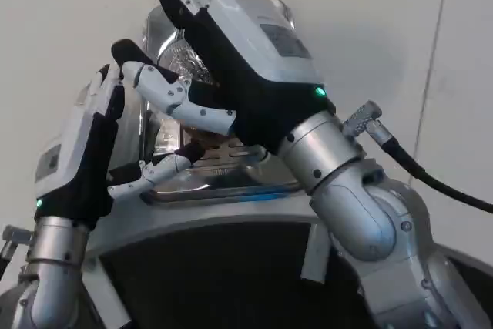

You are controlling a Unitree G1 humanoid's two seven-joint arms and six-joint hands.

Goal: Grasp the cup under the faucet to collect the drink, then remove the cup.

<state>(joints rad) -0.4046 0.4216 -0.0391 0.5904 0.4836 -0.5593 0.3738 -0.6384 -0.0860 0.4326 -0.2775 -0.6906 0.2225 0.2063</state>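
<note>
Cup: cannot be made out; both hands stand close to the lens and cover most of the machine behind them, so its place cannot be told.

Drink dispenser (171, 52): shiny metal body, seen between the hands. A ribbed, glinting patch shows high on it. At its foot a metal drip tray (223, 182) with a slotted grate, rim facing the camera.

Right hand (231, 52): raised in front of the dispenser, white back up and right, fingers stretched long toward the top edge, thumb (173, 94) reaching left across the metal. Spread wide, nothing seen in it.

Left hand (85, 148): upright at the dispenser's left side, black palm toward the machine, one finger (150, 175) reaching toward the tray's rim. It grips nothing.

Green lights glow at both wrists.
</note>
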